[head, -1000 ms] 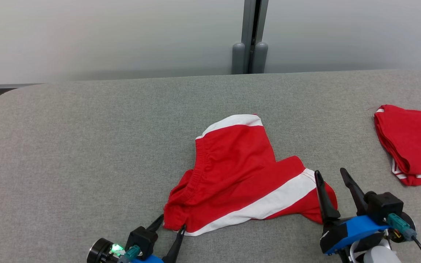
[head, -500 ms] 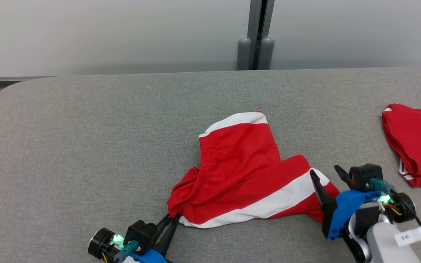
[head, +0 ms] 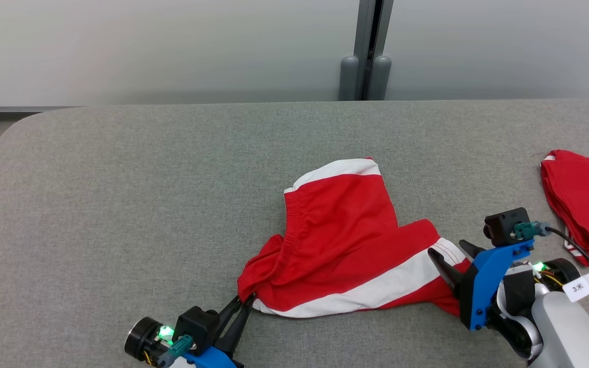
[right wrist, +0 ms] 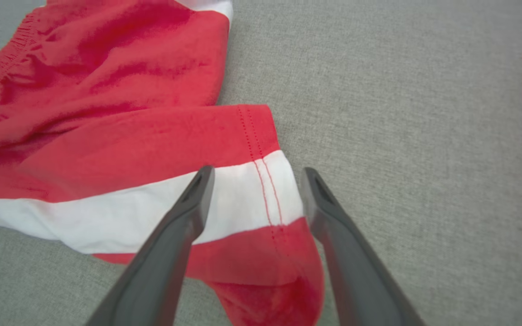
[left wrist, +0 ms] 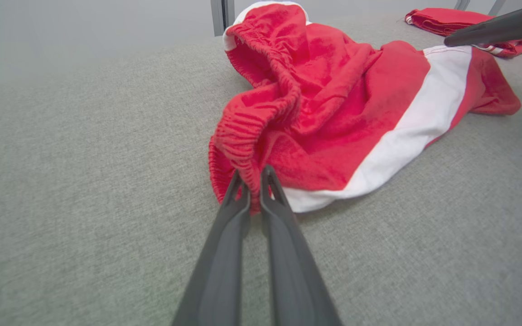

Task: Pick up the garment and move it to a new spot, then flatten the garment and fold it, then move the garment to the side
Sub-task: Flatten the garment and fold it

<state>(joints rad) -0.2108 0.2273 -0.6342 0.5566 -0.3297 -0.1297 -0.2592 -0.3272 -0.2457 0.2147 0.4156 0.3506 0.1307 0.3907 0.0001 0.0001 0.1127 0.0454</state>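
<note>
The garment [head: 345, 245] is a pair of red shorts with a white side stripe, lying crumpled on the grey table [head: 120, 204]. At its near left corner my left gripper [head: 242, 305] is shut on the elastic waistband; the left wrist view shows the red waistband [left wrist: 243, 136] pinched between the two fingers [left wrist: 224, 235]. My right gripper [head: 450, 250] stands open over the hem of the leg at the garment's right end. In the right wrist view its fingers [right wrist: 188, 213] straddle the white stripe [right wrist: 243, 190] and the stitched hem, without closing on the cloth.
A second red garment [head: 586, 199], folded, lies at the table's right edge, also seen as a red pile [left wrist: 460, 20] far off in the left wrist view. A grey post [head: 366, 76] stands behind the table against the pale wall.
My left gripper closed on the waistband corner. My right gripper tipped down and in over the leg hem, still open. The head camera shifted slightly.
</note>
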